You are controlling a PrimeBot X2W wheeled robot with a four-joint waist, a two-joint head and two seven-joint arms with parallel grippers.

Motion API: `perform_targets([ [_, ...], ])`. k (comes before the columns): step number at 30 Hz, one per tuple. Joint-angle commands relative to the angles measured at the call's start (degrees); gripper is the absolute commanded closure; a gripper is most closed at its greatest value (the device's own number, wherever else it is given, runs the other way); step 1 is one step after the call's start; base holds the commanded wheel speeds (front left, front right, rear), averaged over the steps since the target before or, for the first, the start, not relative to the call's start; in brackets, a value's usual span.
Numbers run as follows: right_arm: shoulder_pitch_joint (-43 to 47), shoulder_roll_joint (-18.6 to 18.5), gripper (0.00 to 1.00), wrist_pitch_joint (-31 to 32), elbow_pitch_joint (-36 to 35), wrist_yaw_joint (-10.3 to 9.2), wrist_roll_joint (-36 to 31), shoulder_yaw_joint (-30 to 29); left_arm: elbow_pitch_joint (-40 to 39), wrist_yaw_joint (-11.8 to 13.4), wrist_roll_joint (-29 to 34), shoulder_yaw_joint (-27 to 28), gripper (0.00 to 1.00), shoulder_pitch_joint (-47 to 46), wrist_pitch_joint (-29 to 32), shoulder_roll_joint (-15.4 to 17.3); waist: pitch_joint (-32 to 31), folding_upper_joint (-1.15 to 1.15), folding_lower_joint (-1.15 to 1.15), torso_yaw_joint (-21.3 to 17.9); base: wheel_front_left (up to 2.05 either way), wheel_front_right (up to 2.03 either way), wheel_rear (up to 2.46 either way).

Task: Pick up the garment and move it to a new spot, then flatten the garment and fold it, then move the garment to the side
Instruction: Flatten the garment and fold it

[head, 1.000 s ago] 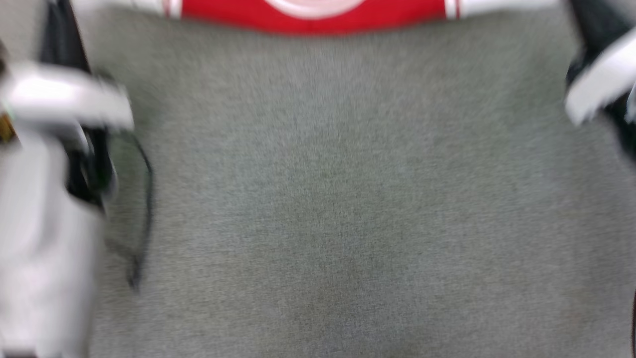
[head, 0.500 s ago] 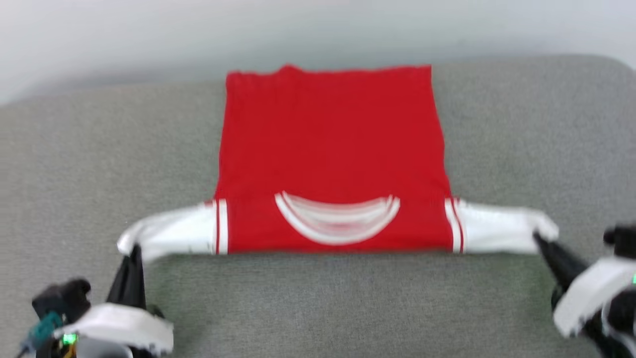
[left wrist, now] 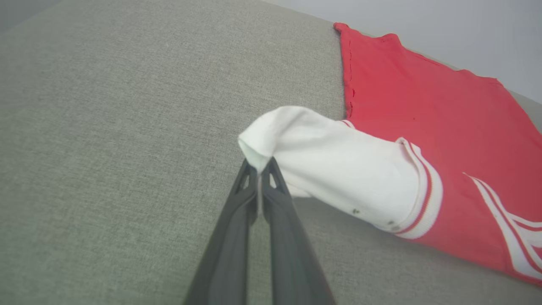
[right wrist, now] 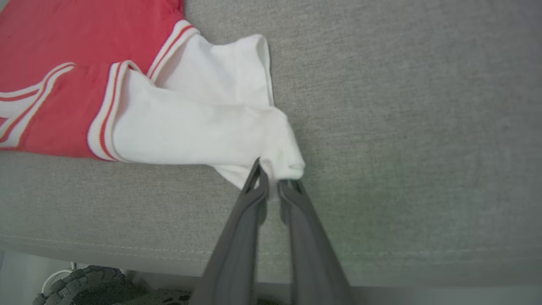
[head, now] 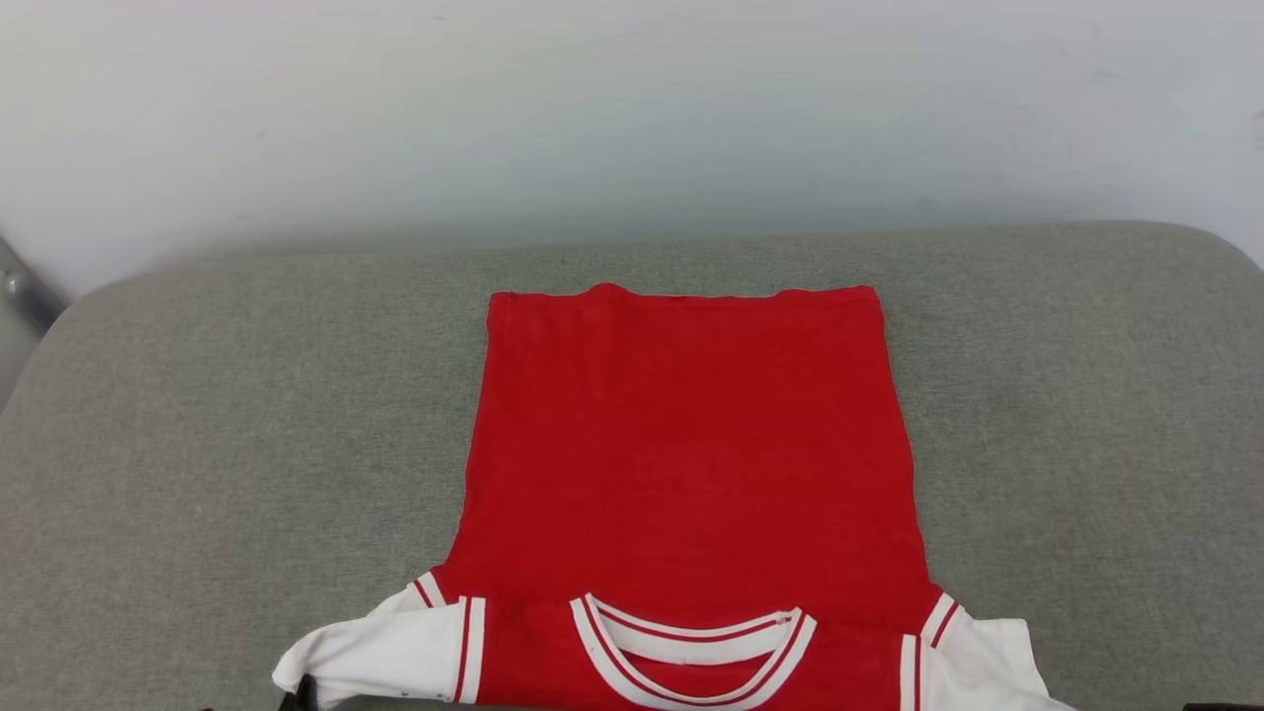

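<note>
**On grey cushion: jersey flat, both claws pinching sleeve tips**

Across the grey fabric cushion [head: 197, 444] the red jersey T-shirt [head: 691, 464] lies spread out. Hem is at the far end near the pale wall [head: 592, 118]; the striped collar [head: 691, 642] is at the near end, by the bottom edge of the head view. Red body looks smooth, few wrinkles. White short sleeves stick out to both sides with red-and-white trim at the seams.

Left gripper [left wrist: 258, 169]: fingers pressed together, nipping the very edge of the white left sleeve [left wrist: 338, 169]. Sleeve tip is lifted slightly off the cushion, with a shadow under it.

Right gripper [right wrist: 274, 180]: fingers almost together, a thin bit of the white right sleeve [right wrist: 203, 131] caught between the tips. A narrow slit shows lower down between the fingers. Sleeve cloth is bunched in two layers here, one lying under the other.

Right wrist view also shows the cushion's front seam, and a grey treaded wheel [right wrist: 76, 284] below it.
</note>
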Motion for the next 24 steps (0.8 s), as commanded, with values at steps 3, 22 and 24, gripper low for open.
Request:
perform_targets([
  [3, 0.36, 2.44, 0.00, 2.93, -3.59, -0.06, -1.29, -1.44, 0.46, -0.72, 0.95, -1.71, 1.00, -1.49, -0.23, -0.74, 0.05, 0.00, 0.02, 0.76, 0.00, 0.00, 0.00],
  [22, -48.27, 0.66, 0.00, 12.99, 13.64, -0.04, -3.39, -11.63, -2.66, -3.48, 7.03, -8.84, 1.00, -18.67, -4.11, -5.01, 18.13, 0.00, 0.02, 10.28, 0.00, 0.00, 0.00],
  [24, -53.62, -0.61, 0.00, 17.60, 16.57, -0.04, -3.49, -11.41, -2.95, -3.95, 7.97, -9.89, 1.00, -20.79, -4.83, -5.77, 20.41, 0.00, 0.02, 12.01, 0.00, 0.00, 0.00],
])
